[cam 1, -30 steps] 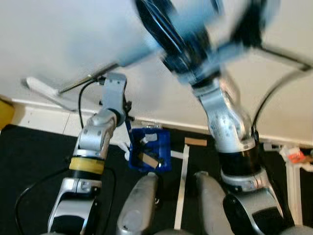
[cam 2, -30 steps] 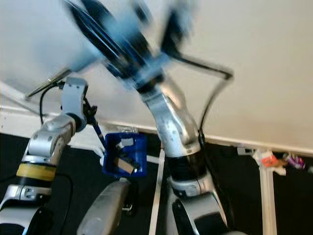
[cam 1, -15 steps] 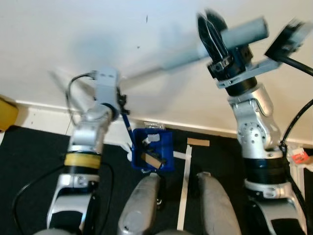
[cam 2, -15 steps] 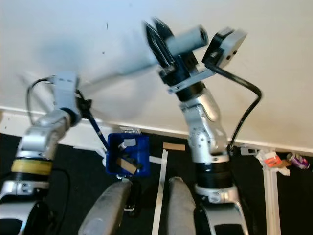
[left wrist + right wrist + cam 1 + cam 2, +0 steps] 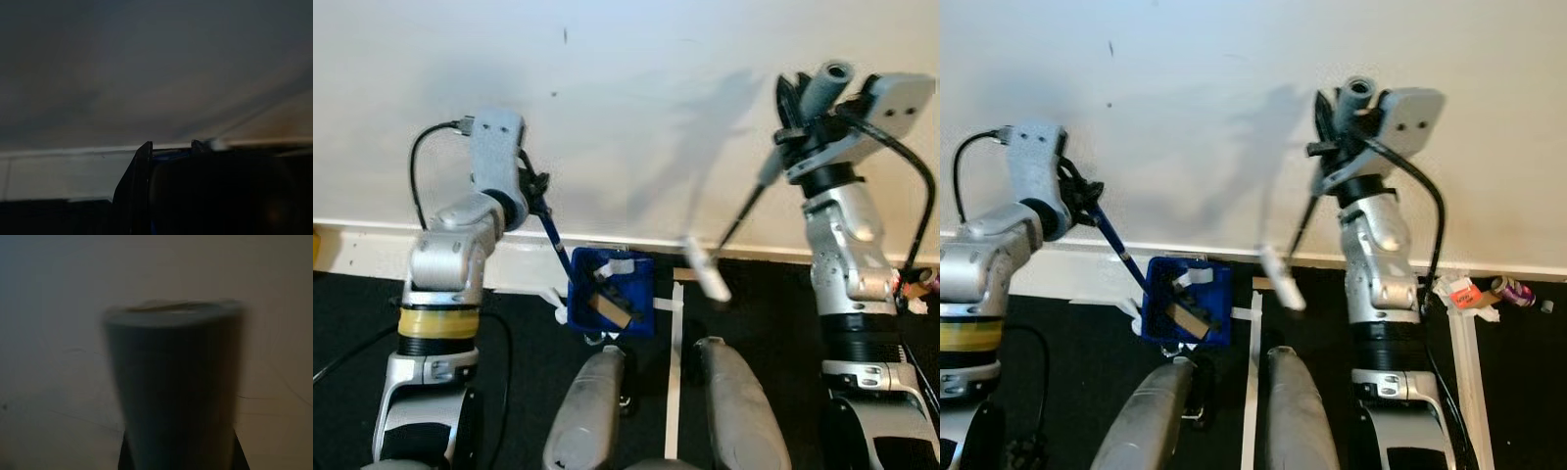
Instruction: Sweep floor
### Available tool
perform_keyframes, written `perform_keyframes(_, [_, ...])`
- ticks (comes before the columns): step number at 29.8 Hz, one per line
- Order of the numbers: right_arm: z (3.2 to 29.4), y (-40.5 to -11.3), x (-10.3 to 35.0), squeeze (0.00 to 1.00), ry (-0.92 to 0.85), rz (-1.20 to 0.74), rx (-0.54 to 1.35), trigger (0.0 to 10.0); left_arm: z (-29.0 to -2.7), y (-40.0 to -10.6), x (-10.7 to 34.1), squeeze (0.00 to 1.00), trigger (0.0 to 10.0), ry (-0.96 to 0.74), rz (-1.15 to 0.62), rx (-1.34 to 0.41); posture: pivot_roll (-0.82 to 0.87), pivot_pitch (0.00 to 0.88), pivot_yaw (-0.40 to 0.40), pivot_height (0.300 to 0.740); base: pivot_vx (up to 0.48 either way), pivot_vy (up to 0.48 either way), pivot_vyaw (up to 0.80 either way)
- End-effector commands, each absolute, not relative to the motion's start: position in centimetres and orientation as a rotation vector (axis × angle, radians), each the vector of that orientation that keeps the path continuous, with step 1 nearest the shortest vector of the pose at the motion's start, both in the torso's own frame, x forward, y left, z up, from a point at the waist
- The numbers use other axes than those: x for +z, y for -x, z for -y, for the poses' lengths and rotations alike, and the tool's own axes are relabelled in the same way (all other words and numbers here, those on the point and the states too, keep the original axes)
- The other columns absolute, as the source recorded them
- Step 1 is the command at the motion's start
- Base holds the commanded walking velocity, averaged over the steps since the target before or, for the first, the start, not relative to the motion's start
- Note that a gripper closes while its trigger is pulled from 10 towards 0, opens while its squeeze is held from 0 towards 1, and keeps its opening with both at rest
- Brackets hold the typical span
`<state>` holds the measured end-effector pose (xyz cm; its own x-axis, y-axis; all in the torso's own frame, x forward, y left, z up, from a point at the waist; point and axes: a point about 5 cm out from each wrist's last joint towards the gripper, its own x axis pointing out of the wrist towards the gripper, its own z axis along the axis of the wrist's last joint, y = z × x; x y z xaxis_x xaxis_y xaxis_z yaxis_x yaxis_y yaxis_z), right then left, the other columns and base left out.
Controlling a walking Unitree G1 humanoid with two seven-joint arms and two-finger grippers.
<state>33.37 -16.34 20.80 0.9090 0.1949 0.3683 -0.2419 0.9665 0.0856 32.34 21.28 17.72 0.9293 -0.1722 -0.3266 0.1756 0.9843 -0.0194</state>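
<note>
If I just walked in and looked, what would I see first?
First you'd see the blue dustpan on the black floor by the white wall, with scraps in it; the left gripper holds its long blue handle. On the other side, the right gripper is raised high, clutching the grey handle of a broom whose white head is blurred low near the floor.

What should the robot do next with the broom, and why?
Probably lower the broom until its head meets the black floor. The right end effector grips its grey handle with the head in the air, while the left end effector holds the blue dustpan low, scraps inside.
</note>
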Motion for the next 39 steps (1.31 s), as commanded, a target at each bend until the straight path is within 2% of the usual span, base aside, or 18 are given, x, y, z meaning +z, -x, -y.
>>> perform_keyframes(1, [16.7, -33.4, 21.1, 0.00, -0.105, 0.377, 0.203, 10.0, -21.5, -32.1, 18.6, 0.00, 10.0, 0.030, -0.292, -0.164, 0.05, 0.187, 0.025, 0.740, 0.000, 0.000, 0.00])
perform_keyframes(5, [17.1, -33.4, 19.1, 0.00, -0.028, 0.273, 0.169, 10.0, -22.6, -31.5, 19.1, 0.00, 10.0, 0.073, -0.282, -0.117, 0.04, 0.163, 0.019, 0.740, 0.000, 0.000, 0.00])
perform_keyframes(11, [17.7, -33.4, 18.0, 0.00, 0.037, 0.231, 0.164, 10.0, -24.2, -30.9, 19.4, 0.00, 10.0, 0.119, -0.289, -0.067, 0.04, 0.144, 0.016, 0.740, 0.000, 0.000, 0.00])
perform_keyframes(16, [18.4, -33.7, 18.8, 0.00, -0.029, 0.232, 0.153, 10.0, -25.2, -30.2, 19.1, 0.00, 10.0, 0.107, -0.284, -0.052, 0.03, 0.137, 0.017, 0.740, 0.000, 0.000, 0.00])
perform_keyframes(18, [20.1, -34.0, 20.4, 0.00, -0.148, 0.266, 0.113, 10.0, -25.9, -28.9, 18.3, 0.00, 10.0, 0.084, -0.307, -0.049, 0.03, 0.133, 0.018, 0.740, 0.000, 0.000, 0.00])
perform_keyframes(20, [21.0, -34.0, 20.8, 0.00, -0.187, 0.278, 0.095, 10.0, -26.3, -28.1, 17.8, 0.00, 10.0, 0.079, -0.314, -0.052, 0.03, 0.133, 0.018, 0.740, 0.000, 0.000, 0.00])
perform_keyframes(24, [21.7, -33.9, 19.9, 0.00, -0.190, 0.251, 0.070, 10.0, -26.9, -27.0, 18.0, 0.00, 10.0, 0.119, -0.271, -0.035, 0.03, 0.123, 0.020, 0.740, 0.000, 0.000, 0.00])
perform_keyframes(30, [20.6, -33.6, 15.8, 0.00, -0.217, 0.118, 0.031, 10.0, -26.6, -25.4, 18.5, 0.00, 10.0, 0.094, -0.150, 0.005, 0.04, 0.107, 0.011, 0.740, 0.000, 0.000, 0.00])
perform_keyframes(39, [19.1, -34.2, 13.5, 0.00, -0.299, 0.039, 0.039, 10.0, -25.6, -24.5, 17.9, 0.00, 10.0, 0.065, -0.145, 0.026, 0.07, 0.088, -0.004, 0.740, 0.000, 0.000, 0.00])
